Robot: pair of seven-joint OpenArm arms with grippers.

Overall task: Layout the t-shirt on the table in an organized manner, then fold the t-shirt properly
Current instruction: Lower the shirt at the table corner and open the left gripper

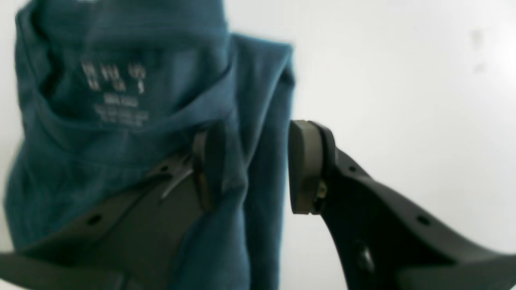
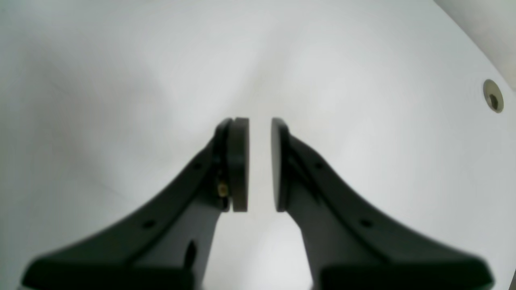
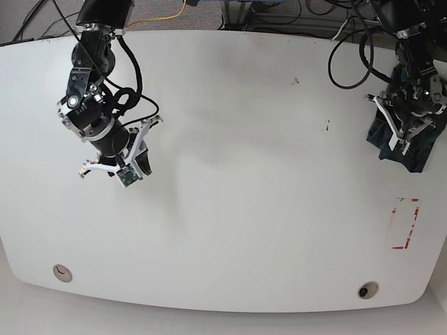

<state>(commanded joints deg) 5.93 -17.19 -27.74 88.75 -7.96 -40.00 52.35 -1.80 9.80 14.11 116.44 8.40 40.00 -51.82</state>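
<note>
T-shirt bunches at the base view's upper right; your left gripper gapes above its edge, your right is narrowly parted, empty. Lower squarely, pinching one layer.

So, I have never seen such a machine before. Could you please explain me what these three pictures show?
It is a robot with two arms, each ending in a gripper. The base picture looks over the whole white table. The other two come from cameras on the wrists.

In the left wrist picture, the left gripper is open over a crumpled dark blue T-shirt; I cannot tell whether it touches it. In the right wrist picture, the right gripper is slightly open, with nothing between its fingers.

A red tape outline marks the table too.
</note>
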